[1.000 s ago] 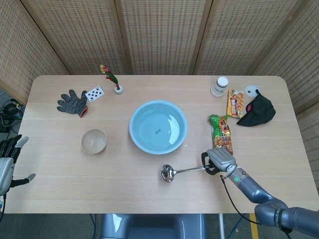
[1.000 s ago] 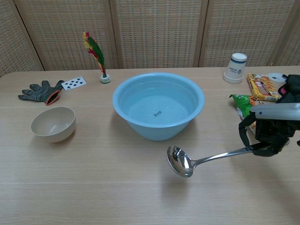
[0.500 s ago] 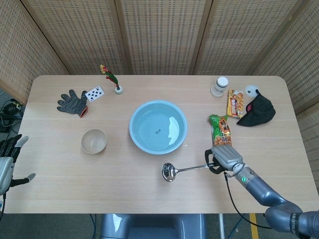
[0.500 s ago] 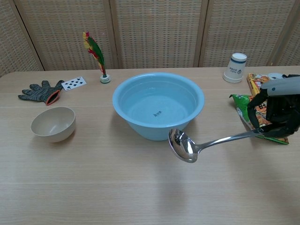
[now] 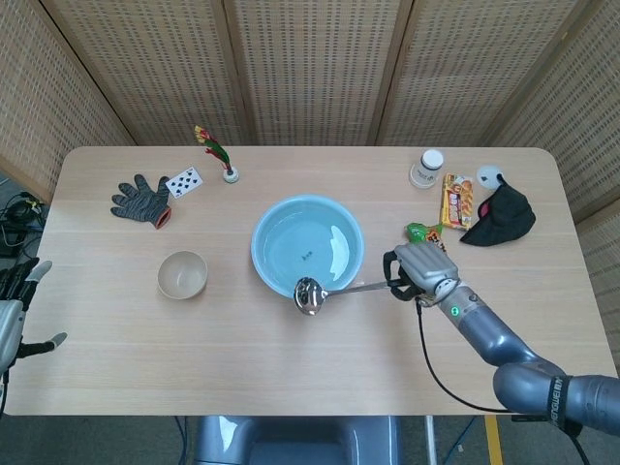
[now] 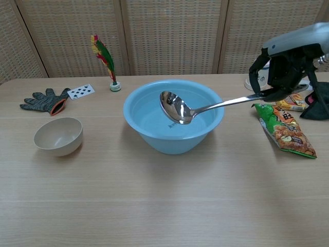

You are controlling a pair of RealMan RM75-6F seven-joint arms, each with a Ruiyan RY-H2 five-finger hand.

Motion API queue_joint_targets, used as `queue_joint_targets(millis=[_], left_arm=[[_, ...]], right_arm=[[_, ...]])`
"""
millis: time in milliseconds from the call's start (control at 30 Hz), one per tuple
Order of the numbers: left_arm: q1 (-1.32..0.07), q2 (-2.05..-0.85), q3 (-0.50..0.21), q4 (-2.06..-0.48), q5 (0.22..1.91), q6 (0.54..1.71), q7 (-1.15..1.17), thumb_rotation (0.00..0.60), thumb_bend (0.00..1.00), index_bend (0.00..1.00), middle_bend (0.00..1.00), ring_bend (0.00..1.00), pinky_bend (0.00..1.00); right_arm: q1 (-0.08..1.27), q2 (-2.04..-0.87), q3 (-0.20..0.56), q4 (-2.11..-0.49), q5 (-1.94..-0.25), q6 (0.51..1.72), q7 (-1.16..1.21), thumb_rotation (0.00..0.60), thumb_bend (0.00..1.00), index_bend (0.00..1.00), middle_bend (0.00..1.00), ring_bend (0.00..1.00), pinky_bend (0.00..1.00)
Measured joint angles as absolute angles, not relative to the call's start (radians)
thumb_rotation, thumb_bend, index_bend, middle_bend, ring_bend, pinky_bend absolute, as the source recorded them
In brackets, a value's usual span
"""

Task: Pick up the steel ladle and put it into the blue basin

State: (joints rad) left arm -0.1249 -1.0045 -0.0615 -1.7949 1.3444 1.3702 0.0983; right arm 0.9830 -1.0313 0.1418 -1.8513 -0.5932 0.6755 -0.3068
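My right hand (image 5: 418,268) (image 6: 281,69) grips the end of the steel ladle's handle and holds it in the air. The steel ladle (image 5: 325,290) (image 6: 198,107) reaches leftward, its shiny cup (image 6: 172,106) raised over the front of the blue basin (image 5: 274,268) (image 6: 154,142). The basin stands at the table's middle and holds water over a small mark on its bottom. My left hand (image 5: 14,315) hangs off the table's left edge with its fingers spread, holding nothing.
A beige bowl (image 5: 182,274) (image 6: 58,136) sits left of the basin. A green snack bag (image 6: 284,130) lies under my right hand. A glove (image 5: 140,201), playing card (image 5: 184,181) and feather shuttlecock (image 5: 218,152) lie far left; a white cup (image 5: 425,168), a snack pack (image 5: 457,201) and black cloth (image 5: 499,215) far right.
My right hand has risen and carried the ladle up and toward the basin; the cup went from just above the table in front of the basin to over its front part.
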Motion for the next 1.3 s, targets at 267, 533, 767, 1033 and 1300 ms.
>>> queue_joint_targets(millis=[267,533,767,1033,1300], left_arm=[[-0.138,-1.005,-0.074,-1.783,1.298,1.34,0.093,0.6,0.0,0.0,0.0,0.0,0.0],[-0.147,-0.996,-0.09,-1.778,1.26,1.32,0.072,0.6,0.0,0.0,0.0,0.0,0.0],[-0.158,-0.994,-0.096,-1.766,1.235,1.295,0.061,0.6,0.0,0.0,0.0,0.0,0.0],[-0.173,-0.996,-0.096,-1.758,1.224,1.265,0.055,0.6,0.0,0.0,0.0,0.0,0.0],[-0.178,-0.993,-0.093,-1.753,1.226,1.254,0.04,0.6,0.0,0.0,0.0,0.0,0.0]], right_arm=[[1.216,-1.151,0.112,-1.696,-0.208,0.728,-0.466,0.6,0.76,0.76,1.0,1.0,1.0],[1.403,-1.401,0.072,-1.393,0.132,0.826,-0.728,0.6,0.76,0.76,1.0,1.0,1.0],[1.463,-1.589,0.064,-1.159,0.237,0.891,-0.958,0.6,0.77,0.77,1.0,1.0,1.0],[1.46,-1.716,0.059,-1.043,0.121,0.956,-1.077,0.6,0.78,0.78,1.0,1.0,1.0],[1.429,-1.821,0.047,-0.964,-0.046,1.019,-1.186,0.6,0.78,0.8,1.0,1.0,1.0]])
